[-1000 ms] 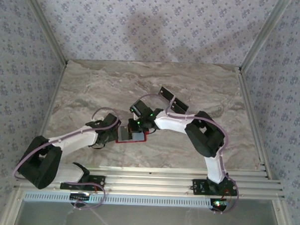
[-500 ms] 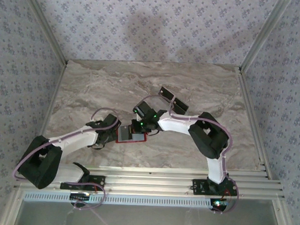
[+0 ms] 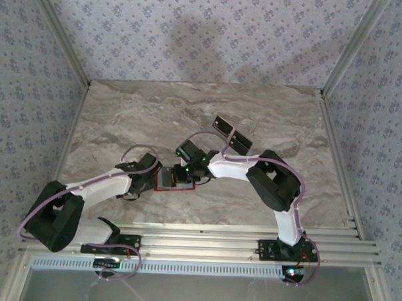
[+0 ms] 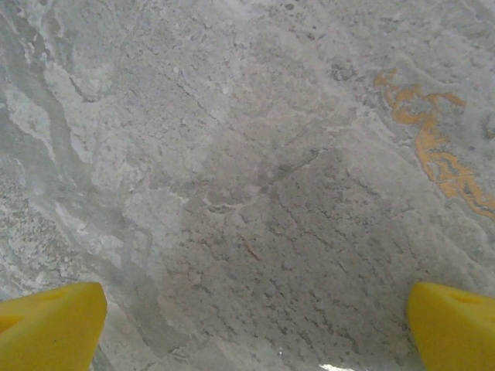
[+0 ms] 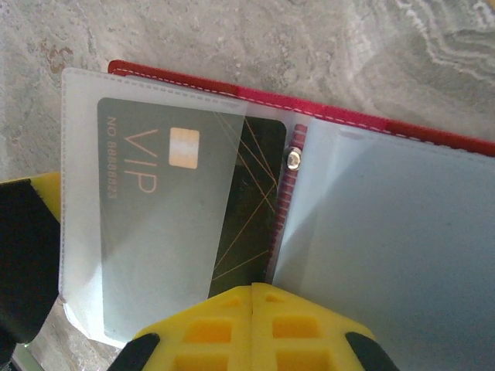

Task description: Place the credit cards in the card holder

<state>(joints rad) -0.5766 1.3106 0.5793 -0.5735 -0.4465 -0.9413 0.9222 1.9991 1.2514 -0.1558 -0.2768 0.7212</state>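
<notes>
Dark rectangular VIP card (image 5: 155,201) half-sleeved in red leather-like card holder (image 5: 348,120), ahead of closed right end effector (image 5: 252,297); may buckle if pushed askew; left end effector (image 4: 251,325) wide open, empty.

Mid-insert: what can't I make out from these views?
- Right wrist view: near edge of the VIP card behind the shut right gripper; pinched or not, unclear.
- Right wrist view: right page of the card holder cut by the frame edge.
- Top view: loose cards too small to read.
</notes>
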